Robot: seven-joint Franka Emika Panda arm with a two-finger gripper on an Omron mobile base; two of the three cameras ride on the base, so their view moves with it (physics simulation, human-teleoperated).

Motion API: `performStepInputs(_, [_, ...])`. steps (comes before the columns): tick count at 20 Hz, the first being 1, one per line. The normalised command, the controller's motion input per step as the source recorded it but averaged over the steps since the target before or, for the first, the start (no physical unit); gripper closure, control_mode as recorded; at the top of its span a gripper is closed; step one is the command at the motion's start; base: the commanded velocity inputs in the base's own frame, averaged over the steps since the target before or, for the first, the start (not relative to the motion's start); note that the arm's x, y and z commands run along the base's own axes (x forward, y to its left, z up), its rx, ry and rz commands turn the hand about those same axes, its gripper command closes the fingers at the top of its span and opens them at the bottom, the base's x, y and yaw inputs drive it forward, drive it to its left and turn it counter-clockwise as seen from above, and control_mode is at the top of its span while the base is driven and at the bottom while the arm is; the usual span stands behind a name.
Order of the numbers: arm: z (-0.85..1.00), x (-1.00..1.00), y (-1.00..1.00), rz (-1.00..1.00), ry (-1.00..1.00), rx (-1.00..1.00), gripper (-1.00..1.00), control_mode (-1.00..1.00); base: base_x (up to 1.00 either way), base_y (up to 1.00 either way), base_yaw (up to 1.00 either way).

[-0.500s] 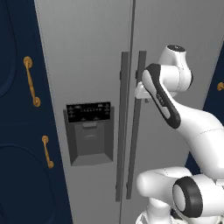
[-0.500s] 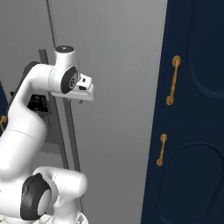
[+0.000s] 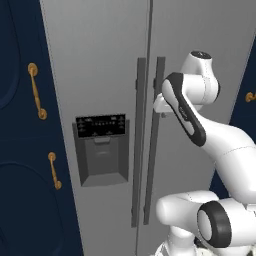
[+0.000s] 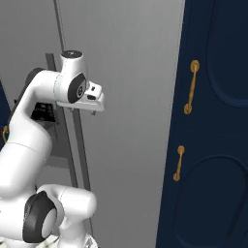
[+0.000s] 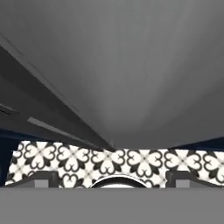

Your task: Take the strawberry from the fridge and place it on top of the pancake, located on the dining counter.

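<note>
Fridge (image 3: 105,65) fills the middle of both base views, both grey doors shut, so nothing inside can be seen. Two long dark vertical handles (image 3: 150,140) run side by side along the centre seam. Left door carries the black-panelled dispenser (image 3: 101,149), control strip on top, grey recess under it. In the right base view the right door (image 4: 131,97) is a plain grey face and the handles (image 4: 77,145) sit partly behind the arm.

Claw (image 5: 112,179) is up at the right-hand handle, upper part, hand just beside it; contact can't be told. In the left base view the white hand (image 3: 162,104) pokes out from behind the forearm next to that handle. In the right base view the hand (image 4: 89,99) points mostly down, finger tips just showing below it. Hand view: two dark finger tips (image 5: 41,179) far apart at the bottom corners, jaws spread wide, nothing between them, nothing held. That view looks down the grey door face to a black-and-white patterned floor tile (image 5: 113,162).

Navy cabinets flank the fridge. Left side (image 3: 20,150) has two brass handles (image 3: 35,91), one above the other. Right side (image 4: 218,121) also has two brass handles (image 4: 191,87), upper and lower, doors with arched panels.
</note>
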Motion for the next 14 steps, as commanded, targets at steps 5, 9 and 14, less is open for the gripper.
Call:
performStepInputs(5, [0.00,0.00,0.00,0.00,0.00,0.00,-1.00,1.00,-0.53,0.00,0.00])
performStepInputs(9, [0.00,0.00,0.00,0.00,0.00,0.00,-1.00,1.00,-0.32,0.33,0.00])
performStepInputs(14, [0.00,0.00,0.00,0.00,0.00,0.00,-1.00,1.00,-0.20,0.51,-0.03])
